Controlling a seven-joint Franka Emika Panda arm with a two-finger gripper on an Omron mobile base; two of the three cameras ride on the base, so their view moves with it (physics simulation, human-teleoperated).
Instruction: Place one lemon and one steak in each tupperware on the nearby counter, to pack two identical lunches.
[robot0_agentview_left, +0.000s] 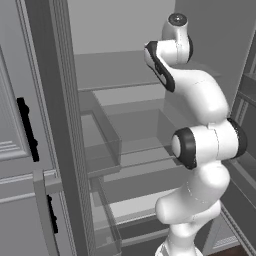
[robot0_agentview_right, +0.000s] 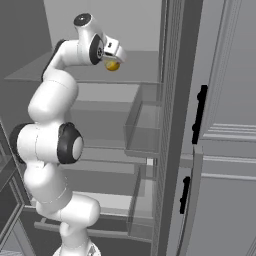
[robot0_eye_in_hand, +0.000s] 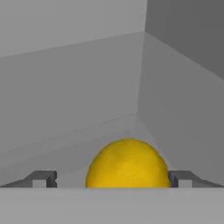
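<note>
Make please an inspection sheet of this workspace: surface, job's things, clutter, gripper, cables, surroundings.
Surface: grey fridge shelf, upper level, the lemon rests on it.
Job's things: one lemon on that shelf near the back corner; steak and tupperware nothing seen.
Clutter: nothing seen.
Gripper: gripper open, one fingertip on each side of the lemon, not closed on it.
Cables: nothing seen.
Surroundings: open fridge interior with clear door bins; grey cabinet fronts with black handles beside it.
</note>
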